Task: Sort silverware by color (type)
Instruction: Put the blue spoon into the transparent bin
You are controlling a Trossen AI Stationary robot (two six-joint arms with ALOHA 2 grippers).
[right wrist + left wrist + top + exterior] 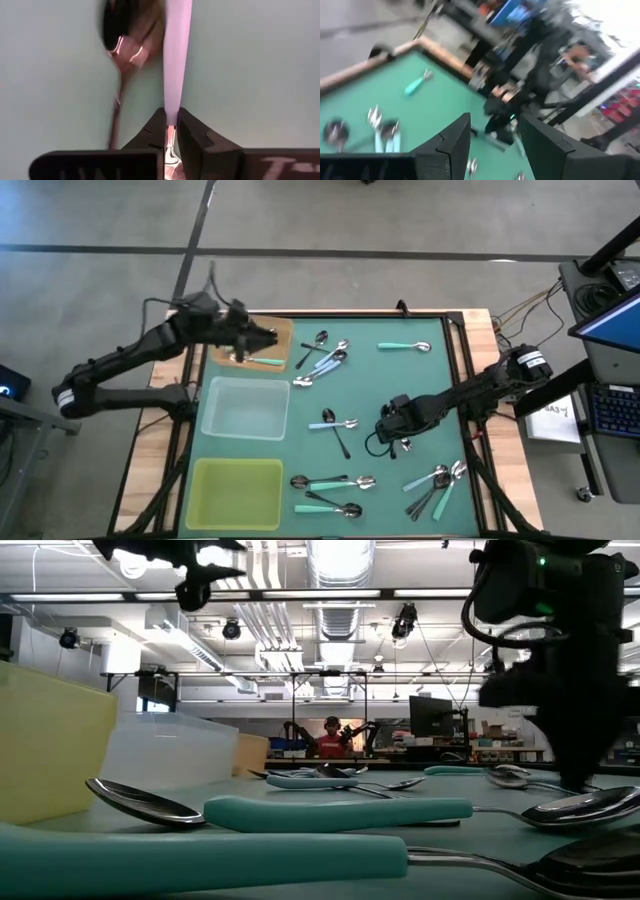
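In the high view the right gripper sits low over the green mat, and its own body hides whatever lies under it. Only the right wrist view settles that: the fingers are pinched onto the pale handle of a spoon, with a second spoon lying just beside it, its bowl dark and blurred. More silverware lies scattered round this gripper: a pair just beside it, a cluster nearer the table's front edge.

The left gripper hovers over the brown tray, where a teal spoon lies; its wrist view shows the fingers partly open and empty. The clear tray and yellow tray lie beside it, toward the front edge. The low view crops both arms.
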